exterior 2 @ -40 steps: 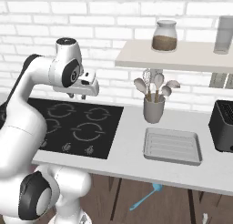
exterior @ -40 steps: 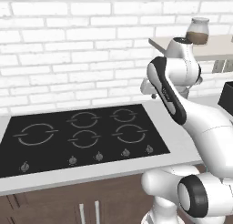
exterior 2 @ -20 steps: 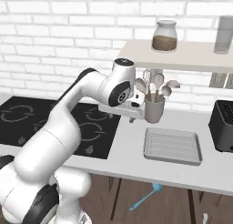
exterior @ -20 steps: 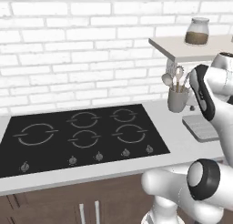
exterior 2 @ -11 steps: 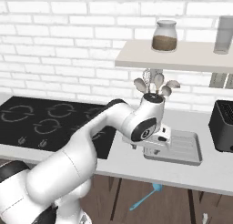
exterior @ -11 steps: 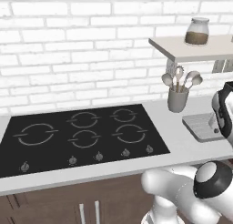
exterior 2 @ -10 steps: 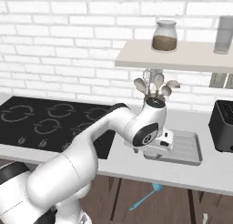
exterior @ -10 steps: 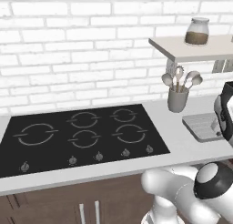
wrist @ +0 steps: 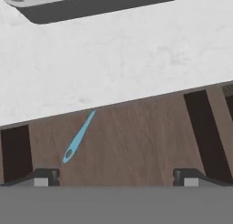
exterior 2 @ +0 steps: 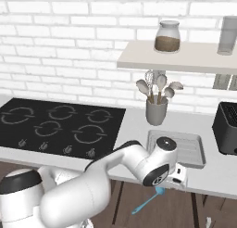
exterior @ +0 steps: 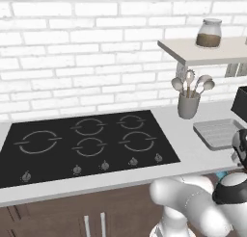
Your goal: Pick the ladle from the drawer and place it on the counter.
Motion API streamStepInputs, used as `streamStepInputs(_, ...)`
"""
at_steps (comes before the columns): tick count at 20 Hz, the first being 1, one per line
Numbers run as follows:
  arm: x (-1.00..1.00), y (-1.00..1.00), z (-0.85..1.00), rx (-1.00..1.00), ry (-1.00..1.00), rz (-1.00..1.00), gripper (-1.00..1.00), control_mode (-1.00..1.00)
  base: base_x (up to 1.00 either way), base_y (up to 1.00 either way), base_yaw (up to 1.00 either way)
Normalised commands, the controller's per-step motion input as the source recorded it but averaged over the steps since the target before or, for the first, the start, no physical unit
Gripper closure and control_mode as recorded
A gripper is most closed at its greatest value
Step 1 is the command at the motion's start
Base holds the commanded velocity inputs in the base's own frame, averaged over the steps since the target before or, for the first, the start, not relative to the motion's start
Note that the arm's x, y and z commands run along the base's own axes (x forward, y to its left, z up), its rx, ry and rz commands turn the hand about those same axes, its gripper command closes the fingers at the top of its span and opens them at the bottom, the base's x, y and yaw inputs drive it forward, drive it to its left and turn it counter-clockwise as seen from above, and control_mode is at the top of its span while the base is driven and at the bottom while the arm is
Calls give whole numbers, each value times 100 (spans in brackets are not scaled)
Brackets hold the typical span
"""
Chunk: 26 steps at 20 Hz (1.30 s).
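Note:
The ladle [wrist: 79, 137] is a slim blue piece with a hole at its handle end, lying on the brown wooden floor of the open drawer [wrist: 136, 145]. Its far end runs under the counter's front edge, but the bowl shows in the right base view. In the right base view the ladle [exterior 2: 147, 202] slants below the pale counter [exterior 2: 217, 174]. My gripper [exterior 2: 178, 179] hangs at the counter's front edge, over the drawer. In the hand view my gripper [wrist: 116, 178] stands open and holds nothing, with the ladle up and to the left of it. The counter [wrist: 136, 59] spans that view's upper half.
A grey ridged tray [exterior 2: 186, 146] lies on the counter just behind my hand. A utensil holder [exterior 2: 156, 110] stands behind it, a black toaster [exterior 2: 227, 127] at the right, and the black cooktop [exterior 2: 55, 123] at the left. A beige shelf [exterior 2: 185, 60] carries a jar.
My arm has swung from above the cooktop to the right, past the utensil holder and tray, and down to the counter's front edge. The jaws stayed open.

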Motion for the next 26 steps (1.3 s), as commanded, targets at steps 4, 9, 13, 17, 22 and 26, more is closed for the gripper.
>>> streamStepInputs(4, 33, -14, -49, 0, 0, 0, -100, -100, 0, 0, 0)
streamStepInputs(9, 37, -26, -35, 0, 0, 0, -100, -100, 0, 0, 0)
streamStepInputs(13, 24, -27, -49, 0, 0, 0, -100, -100, 0, 0, 0)
streamStepInputs(17, -7, -14, -60, 0, 1, 0, -100, -100, 0, 0, 0)
streamStepInputs(22, -33, -11, -43, 0, 0, 0, -100, -100, 0, 0, 0)
streamStepInputs(26, -37, -5, -22, 0, 0, 0, -100, -100, 0, 0, 0)
